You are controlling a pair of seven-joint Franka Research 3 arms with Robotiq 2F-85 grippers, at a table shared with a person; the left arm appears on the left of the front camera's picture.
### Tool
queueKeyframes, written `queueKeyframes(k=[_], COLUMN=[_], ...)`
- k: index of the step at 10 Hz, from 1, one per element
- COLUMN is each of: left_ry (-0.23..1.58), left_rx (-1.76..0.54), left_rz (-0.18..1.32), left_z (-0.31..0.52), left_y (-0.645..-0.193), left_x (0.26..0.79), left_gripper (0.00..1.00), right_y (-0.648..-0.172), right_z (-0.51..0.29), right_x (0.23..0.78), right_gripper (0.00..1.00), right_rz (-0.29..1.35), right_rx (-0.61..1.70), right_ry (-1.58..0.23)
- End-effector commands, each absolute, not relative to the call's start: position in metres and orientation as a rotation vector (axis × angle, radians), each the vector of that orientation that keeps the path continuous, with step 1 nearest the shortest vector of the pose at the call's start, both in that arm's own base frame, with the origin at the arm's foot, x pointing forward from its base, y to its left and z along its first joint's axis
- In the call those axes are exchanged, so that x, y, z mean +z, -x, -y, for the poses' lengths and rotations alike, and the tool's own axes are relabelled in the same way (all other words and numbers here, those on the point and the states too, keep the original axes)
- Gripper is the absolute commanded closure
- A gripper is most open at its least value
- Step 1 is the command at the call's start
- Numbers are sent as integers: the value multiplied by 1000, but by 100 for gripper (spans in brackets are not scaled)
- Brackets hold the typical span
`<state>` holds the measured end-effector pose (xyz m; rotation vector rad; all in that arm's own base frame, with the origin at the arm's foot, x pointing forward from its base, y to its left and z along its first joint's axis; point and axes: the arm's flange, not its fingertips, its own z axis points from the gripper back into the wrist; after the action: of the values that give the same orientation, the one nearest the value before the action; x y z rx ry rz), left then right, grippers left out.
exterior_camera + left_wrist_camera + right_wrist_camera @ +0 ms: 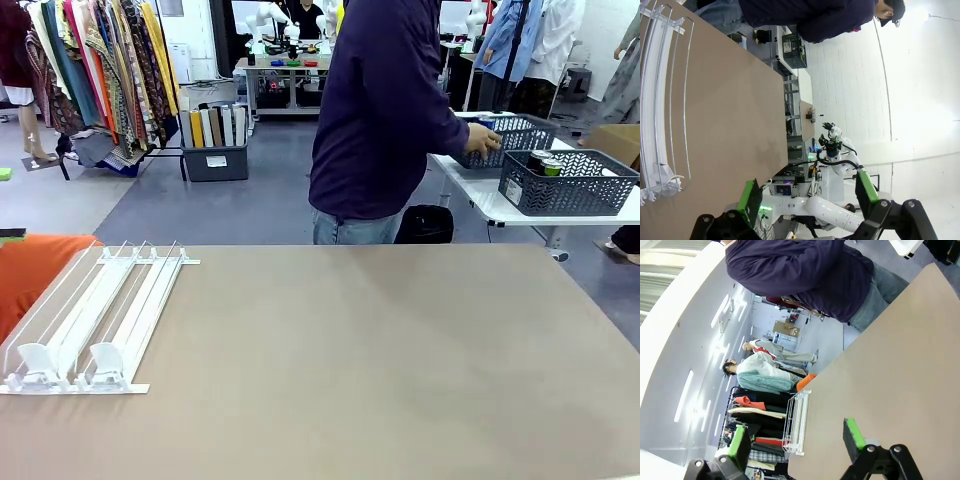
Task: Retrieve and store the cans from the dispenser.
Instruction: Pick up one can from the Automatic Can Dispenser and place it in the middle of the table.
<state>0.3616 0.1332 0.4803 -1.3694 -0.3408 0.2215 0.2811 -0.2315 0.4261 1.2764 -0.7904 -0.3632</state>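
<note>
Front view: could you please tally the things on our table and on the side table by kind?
Dispenser: 1
Dark mesh baskets, first and second: 2
Can tops showing in the near basket: 2, others may be hidden
Total: 5

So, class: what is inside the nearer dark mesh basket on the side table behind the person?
In the nearer mesh basket, two can tops show above the rim, one of them green. The mesh walls hide whatever lies lower inside.
</note>
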Motion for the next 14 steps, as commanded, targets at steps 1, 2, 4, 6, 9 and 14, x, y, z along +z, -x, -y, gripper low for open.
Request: queueKeyframes(k=[1,2,4,6,9,14], left_ry=[1389,1389,1389,1389,1389,1389], left_rx=[235,235,235,235,235,235], left_rz=[340,340,340,340,340,340], left_z=[-132,-132,-132,-132,-132,-132], left_y=[-362,-362,-362,-362,-362,-362], left_x=[484,484,484,484,484,484], left_gripper=[0,0,0,0,0,0], right_y=[-283,-283,-283,-283,-283,-283], right_z=[231,231,231,231,231,231], right_x=[431,431,431,431,431,431], right_gripper=[0,0,0,0,0,0], right_rz=[796,796,796,796,796,796], right_rx=[-373,-373,-373,-373,-373,-373], right_ry=[-1292,-1292,-1292,-1292,-1292,-1292])
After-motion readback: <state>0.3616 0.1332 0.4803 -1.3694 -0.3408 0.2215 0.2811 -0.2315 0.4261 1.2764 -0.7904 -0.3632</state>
